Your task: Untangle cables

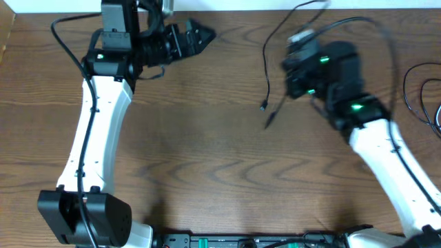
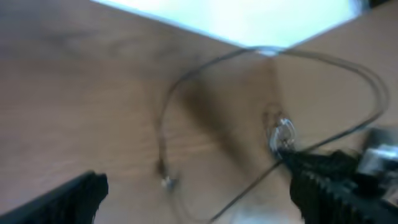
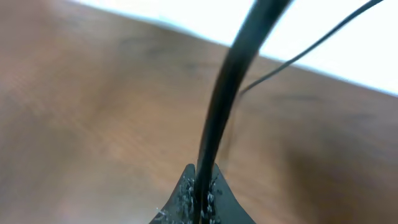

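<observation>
On desk: brown wood grain; both arms over far half.
left gripper: far-left area of desk, pointing right in overhead; jaws wide apart, nothing betw. them.
right gripper: far side, right of centre; jaws pinched tight on held cable.
held cable: black; runs from the jaws up and away in right wrist view; blurred.
thin cable: black, finer; seen past held cable, slanting toward desk's far edge.
long cable: black, thin; curves from far edge beside right gripper down toward mid-desk, ends in small plug; lying flat or lifted, can't tell.
second plug end: just beside first plug, nearer side; short run of cord leads off toward right gripper.
cable loop: thin dark cord in a wide curve hanging in the air from right gripper, ahead of left gripper, apart from its fingers; small end piece at lower left of curve; view blurred.
shiny bit: pale, glinting, where the cord passes near the right-hand finger; too blurred to ID.
spare cables: thin black cords, loose curves at right edge of desk, apart from both grippers.
</observation>
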